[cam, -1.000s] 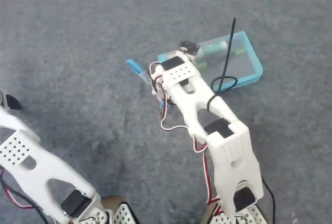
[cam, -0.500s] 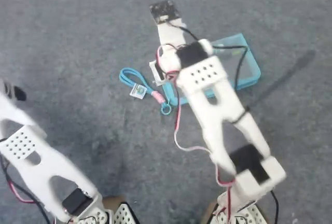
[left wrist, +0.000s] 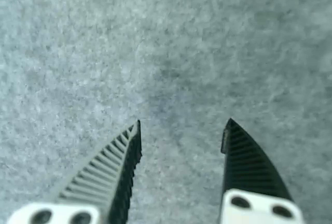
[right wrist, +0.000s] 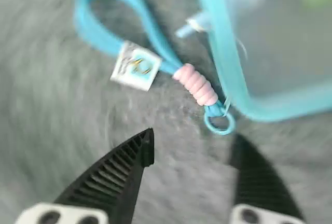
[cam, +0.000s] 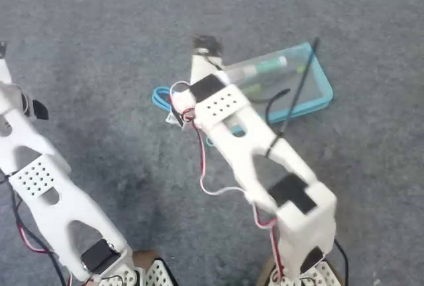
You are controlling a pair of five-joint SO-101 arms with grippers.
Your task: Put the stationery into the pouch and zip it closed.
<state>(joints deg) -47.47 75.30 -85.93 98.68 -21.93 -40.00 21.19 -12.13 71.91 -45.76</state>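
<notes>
While hovering spread apart, right gripper (right wrist: 193, 140) above the blue strap (right wrist: 101, 24), left gripper (left wrist: 182, 125) over grey mat (left wrist: 166, 37), judging the pouch (right wrist: 270, 53) lying alongside as light, floppy and slick, favouring the pink wrap (right wrist: 197, 85) for a hold.

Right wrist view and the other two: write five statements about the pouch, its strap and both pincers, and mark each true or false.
1. The right pincer is open. True.
2. The left pincer holds a pen. False: it is open over the bare grey mat, with nothing between its fingers.
3. The blue strap carries a white tag and a pink coil. True.
4. The pouch is red and opaque. False: it is teal-edged and see-through, and stationery shows inside it.
5. The right pincer grips the ring at the strap's end. False: the ring lies ahead of the open fingertips, untouched.
</notes>
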